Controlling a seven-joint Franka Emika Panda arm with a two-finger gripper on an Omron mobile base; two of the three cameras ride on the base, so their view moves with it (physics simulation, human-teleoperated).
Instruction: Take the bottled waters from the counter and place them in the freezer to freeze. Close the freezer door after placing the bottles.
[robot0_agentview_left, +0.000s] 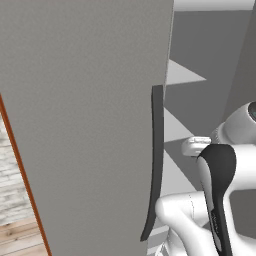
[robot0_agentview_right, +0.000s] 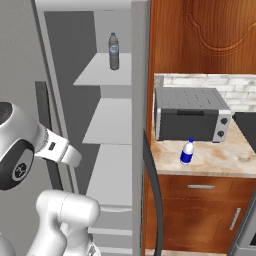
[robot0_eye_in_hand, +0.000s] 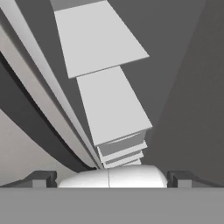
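The freezer stands open, showing pale shelves. A dull grey bottled water stands upright on its upper shelf. A second bottled water, clear-white with a blue label and cap, stands on the beige counter in front of the toaster oven. The fridge's other door is shut at the left, with its long dark handle facing me. My gripper is open and holds nothing. It points down along the stacked shelves inside the freezer, with its fingertips spread wide.
A grey toaster oven sits on the counter against the white brick wall. Carved wooden cabinets hang above it and wooden drawers sit below. The open freezer door's edge and its dark handle stand between freezer and counter.
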